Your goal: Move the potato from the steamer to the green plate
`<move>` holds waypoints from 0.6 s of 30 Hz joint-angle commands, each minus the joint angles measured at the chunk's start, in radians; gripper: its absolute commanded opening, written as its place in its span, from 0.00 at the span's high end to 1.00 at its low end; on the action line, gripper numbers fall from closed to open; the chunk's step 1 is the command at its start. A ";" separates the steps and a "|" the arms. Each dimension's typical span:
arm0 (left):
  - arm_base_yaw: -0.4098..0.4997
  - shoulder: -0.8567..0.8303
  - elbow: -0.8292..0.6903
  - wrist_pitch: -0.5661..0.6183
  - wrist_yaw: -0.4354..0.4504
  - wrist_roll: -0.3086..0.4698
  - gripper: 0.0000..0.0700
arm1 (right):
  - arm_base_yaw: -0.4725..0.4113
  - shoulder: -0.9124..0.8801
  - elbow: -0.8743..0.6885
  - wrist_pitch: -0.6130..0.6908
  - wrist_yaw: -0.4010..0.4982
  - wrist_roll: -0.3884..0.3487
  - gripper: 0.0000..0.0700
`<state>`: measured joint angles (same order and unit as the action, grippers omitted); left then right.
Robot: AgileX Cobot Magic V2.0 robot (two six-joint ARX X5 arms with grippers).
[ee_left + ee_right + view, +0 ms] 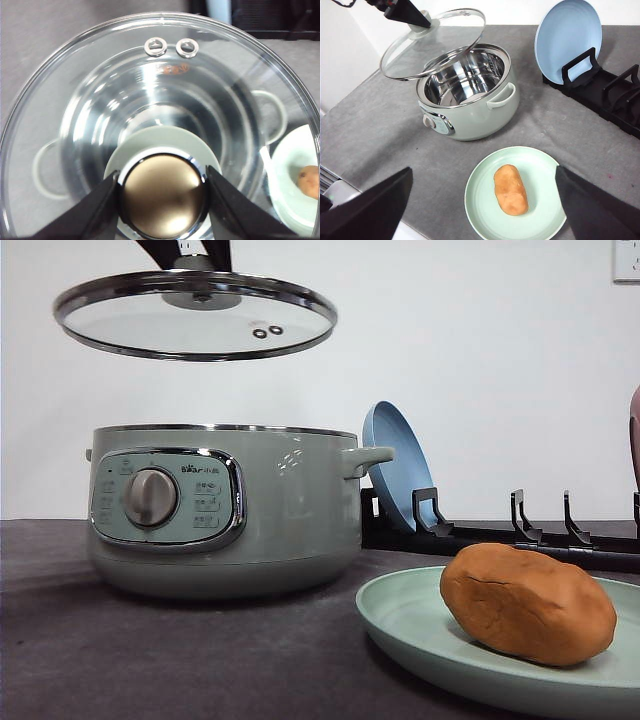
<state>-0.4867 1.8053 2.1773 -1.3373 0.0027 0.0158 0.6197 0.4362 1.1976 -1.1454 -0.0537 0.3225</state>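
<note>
The potato [527, 605] [510, 190], orange-brown and oval, lies on the green plate [410, 625] [482, 202] to the right of the steamer [220, 510] [470, 112]. The steamer's steel pot is uncovered with nothing inside. My left gripper [195, 258] [162, 197] is shut on the knob of the glass lid [195, 315] [432, 42] and holds it in the air above the steamer. High above the plate hangs my right gripper [484, 170], open, with nothing between its fingers [370, 210].
A blue plate [395, 465] [567, 37] stands upright in a black dish rack [520, 535] [612, 95] behind the green plate. The grey table's front edge [350, 187] runs well in front of the steamer.
</note>
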 commanded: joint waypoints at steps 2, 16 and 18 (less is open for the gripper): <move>-0.007 0.000 0.016 0.032 0.001 0.002 0.99 | 0.006 0.006 0.013 0.006 -0.001 0.011 0.17; -0.030 0.008 -0.099 0.119 0.001 0.010 0.99 | 0.006 0.006 0.013 0.007 0.003 0.011 0.17; -0.034 0.017 -0.101 0.126 0.001 0.011 0.99 | 0.006 0.006 0.013 0.007 0.003 0.011 0.17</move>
<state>-0.5123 1.8117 2.0469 -1.2414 0.0020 0.0166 0.6201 0.4362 1.1976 -1.1454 -0.0525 0.3225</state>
